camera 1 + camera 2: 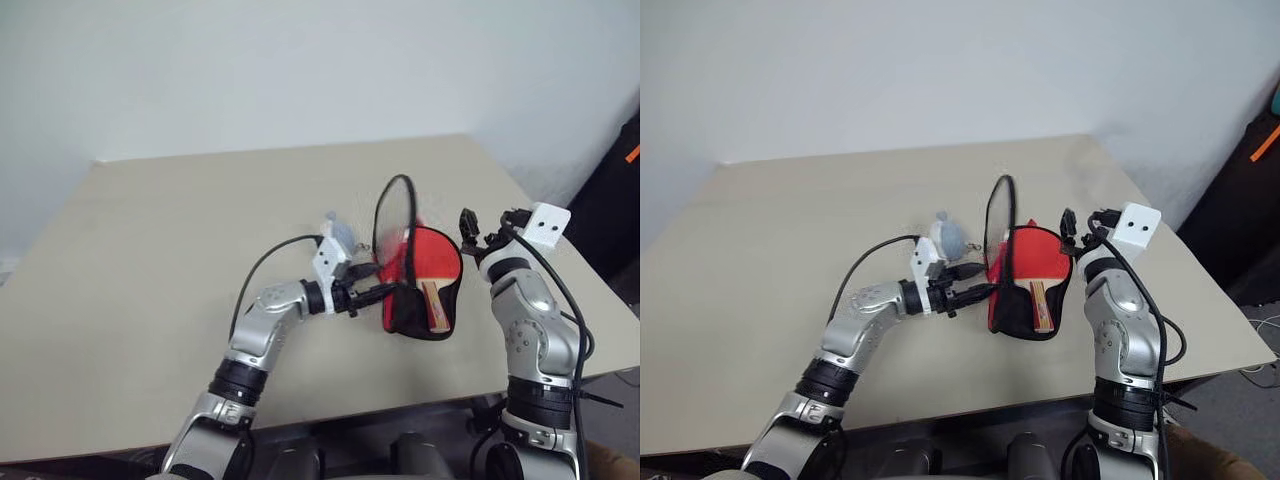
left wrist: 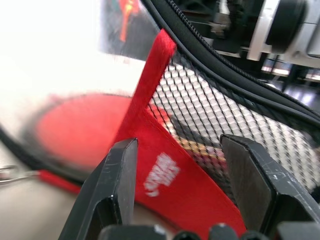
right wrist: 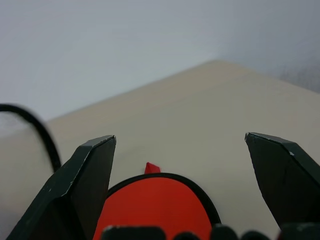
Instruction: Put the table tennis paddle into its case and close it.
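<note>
One paddle (image 1: 432,262) lies in the open case (image 1: 402,305) on the table (image 1: 150,250), blade away from us, handle toward us. The case flap (image 1: 393,215) stands upright beside the blade. One fluffy ball (image 1: 341,235) sits just left of the case, right behind our left gripper (image 1: 392,290). That gripper points sideways at the case's near left edge; its fingers (image 2: 120,185) are parted around the red fabric and mesh, not clamped. Our right gripper (image 1: 470,228) hovers wide open and empty at the case's right edge.
</note>
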Action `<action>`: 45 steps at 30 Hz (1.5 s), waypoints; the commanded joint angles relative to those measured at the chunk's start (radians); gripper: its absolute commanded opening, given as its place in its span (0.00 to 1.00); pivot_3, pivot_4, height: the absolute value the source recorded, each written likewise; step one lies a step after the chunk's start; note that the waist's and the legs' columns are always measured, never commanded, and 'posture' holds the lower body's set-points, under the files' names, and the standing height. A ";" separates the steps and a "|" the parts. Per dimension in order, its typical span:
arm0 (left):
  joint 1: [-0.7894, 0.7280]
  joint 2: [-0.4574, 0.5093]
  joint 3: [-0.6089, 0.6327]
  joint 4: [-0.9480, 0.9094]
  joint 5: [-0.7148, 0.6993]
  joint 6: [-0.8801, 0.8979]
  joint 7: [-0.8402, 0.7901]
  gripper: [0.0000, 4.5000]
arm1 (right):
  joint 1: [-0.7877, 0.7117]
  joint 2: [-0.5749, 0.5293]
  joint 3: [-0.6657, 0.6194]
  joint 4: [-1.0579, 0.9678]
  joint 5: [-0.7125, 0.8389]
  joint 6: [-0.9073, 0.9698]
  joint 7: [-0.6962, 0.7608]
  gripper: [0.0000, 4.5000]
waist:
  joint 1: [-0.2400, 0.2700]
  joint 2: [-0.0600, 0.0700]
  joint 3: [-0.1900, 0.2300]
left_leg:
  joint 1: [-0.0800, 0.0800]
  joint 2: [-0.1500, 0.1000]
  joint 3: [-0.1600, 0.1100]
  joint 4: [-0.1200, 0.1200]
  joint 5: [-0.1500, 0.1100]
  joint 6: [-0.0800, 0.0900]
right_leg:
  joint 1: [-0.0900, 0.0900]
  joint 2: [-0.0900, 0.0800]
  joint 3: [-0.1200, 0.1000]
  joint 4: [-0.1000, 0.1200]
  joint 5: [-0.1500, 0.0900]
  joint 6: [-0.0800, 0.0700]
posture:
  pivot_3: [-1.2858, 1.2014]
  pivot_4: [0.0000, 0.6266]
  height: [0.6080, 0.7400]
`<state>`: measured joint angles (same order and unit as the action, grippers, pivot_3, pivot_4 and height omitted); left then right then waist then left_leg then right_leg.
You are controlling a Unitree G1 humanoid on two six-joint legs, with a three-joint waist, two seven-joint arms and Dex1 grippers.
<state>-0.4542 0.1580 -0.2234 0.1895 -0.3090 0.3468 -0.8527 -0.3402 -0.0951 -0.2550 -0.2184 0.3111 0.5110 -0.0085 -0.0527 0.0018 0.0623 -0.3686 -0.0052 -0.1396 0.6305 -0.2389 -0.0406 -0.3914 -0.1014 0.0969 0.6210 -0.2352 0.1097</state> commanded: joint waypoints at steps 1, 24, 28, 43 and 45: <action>-0.026 0.015 0.016 -0.022 -0.010 0.101 0.028 0.61 | 0.004 -0.007 -0.011 -0.019 -0.024 -0.111 0.003 0.99 | 0.000 0.000 0.000 | 0.000 0.000 0.000 0.000 0.000 0.000 | 0.000 0.000 0.000 0.000 0.000 0.000 | 0.52 0.00 1.00; -0.129 -0.061 0.097 0.083 -0.208 0.730 0.115 0.61 | 0.140 -0.053 -0.049 -0.019 0.095 -0.179 0.142 0.99 | -0.003 0.001 0.000 | 0.001 0.000 0.000 0.000 0.000 0.000 | 0.001 0.000 0.000 0.000 0.000 0.000 | 0.52 0.00 1.00; -0.133 -0.074 0.102 0.102 -0.215 0.756 0.123 0.61 | 0.153 -0.057 -0.035 -0.012 0.086 -0.184 0.150 0.99 | 0.000 0.000 0.000 | 0.001 0.000 0.000 0.000 0.000 0.000 | 0.001 0.000 0.000 0.000 0.000 0.000 | 0.52 0.00 1.00; -0.138 -0.129 0.198 0.151 -0.279 0.865 0.156 0.08 | 0.188 -0.103 -0.045 0.022 0.057 -0.205 0.157 1.00 | 0.001 0.000 0.000 | 0.001 0.000 0.000 0.000 0.000 0.000 | 0.001 0.000 0.000 -0.001 0.000 0.000 | 0.52 0.00 1.00; -0.133 -0.130 0.199 0.144 -0.281 0.873 0.155 0.01 | 0.190 -0.101 -0.045 0.026 0.047 -0.212 0.151 1.00 | 0.001 0.000 0.000 | 0.001 0.000 0.000 0.000 0.000 0.000 | 0.001 0.000 0.000 -0.001 0.000 0.000 | 0.52 0.00 1.00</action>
<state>-0.5781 0.0296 -0.0310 0.3535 -0.5674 1.2132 -0.6962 -0.1339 -0.1843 -0.2878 -0.1787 0.3670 0.3308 0.1508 -0.0521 0.0016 0.0626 -0.3679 -0.0057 -0.1399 0.6309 -0.2389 -0.0408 -0.3903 -0.1014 0.0969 0.6205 -0.2354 0.1098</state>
